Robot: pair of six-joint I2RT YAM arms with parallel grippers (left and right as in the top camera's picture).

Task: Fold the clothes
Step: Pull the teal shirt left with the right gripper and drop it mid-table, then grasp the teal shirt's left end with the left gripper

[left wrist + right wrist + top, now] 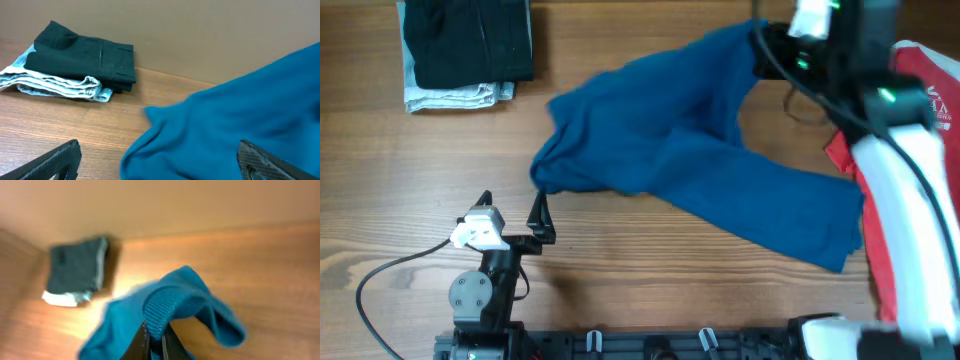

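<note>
A dark blue shirt (700,160) is spread loosely across the middle of the wooden surface (650,290), running from the far right edge area down toward the near right, with a bunched lobe reaching left of centre. One ribbed hem of it is raised off the surface near the far right corner, pinched between the right fingers (144,341), which are seen in the right wrist view closed tightly on the cloth. The left fingers (538,210) are held spread apart, with nothing between them, just beside the near left edge of the shirt's bunched part; whether they touch the cloth cannot be told. At the right edge a red garment (932,75) is partly covered by the right arm (905,190). In the far left corner, well apart from the shirt, a folded dark garment (470,40) is stacked on a folded pale garment (455,97).
</note>
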